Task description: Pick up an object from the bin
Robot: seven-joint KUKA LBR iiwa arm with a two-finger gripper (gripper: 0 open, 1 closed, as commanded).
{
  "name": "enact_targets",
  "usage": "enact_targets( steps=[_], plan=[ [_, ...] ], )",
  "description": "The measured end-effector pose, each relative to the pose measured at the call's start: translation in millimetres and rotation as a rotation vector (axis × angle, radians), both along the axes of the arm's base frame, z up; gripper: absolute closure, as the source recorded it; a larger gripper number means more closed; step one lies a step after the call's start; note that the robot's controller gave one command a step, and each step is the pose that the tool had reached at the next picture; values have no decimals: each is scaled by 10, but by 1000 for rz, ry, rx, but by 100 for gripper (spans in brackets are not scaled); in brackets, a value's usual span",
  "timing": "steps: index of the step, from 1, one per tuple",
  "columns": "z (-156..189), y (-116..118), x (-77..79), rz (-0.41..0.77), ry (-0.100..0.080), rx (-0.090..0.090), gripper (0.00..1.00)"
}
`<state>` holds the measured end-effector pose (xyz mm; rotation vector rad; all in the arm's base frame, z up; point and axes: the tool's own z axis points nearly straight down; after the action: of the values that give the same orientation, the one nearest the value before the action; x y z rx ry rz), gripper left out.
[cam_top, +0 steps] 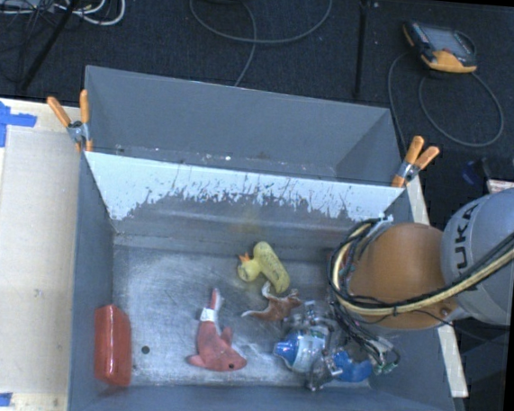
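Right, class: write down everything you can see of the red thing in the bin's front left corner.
The red thing is a longish block with rounded ends, plain red all over, and it looks smooth, like plastic. It seems whole and unmarked. It lies flat on the floor of the bin, its length running along the foot of the left wall, which it seems to touch. Nothing else touches it; the pink toy lies apart, to its right.

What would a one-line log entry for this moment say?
gripper: low in bin, lower right | nearest: blue thing | apart: yellow toy, pink fish toy, red cylinder
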<state>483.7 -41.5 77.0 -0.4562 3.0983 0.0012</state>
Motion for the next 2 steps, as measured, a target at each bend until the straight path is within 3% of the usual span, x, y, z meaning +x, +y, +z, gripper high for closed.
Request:
enact_targets(
  steps=[2],
  plan=[
    [11,0,1,0,2,0,100]
  ],
)
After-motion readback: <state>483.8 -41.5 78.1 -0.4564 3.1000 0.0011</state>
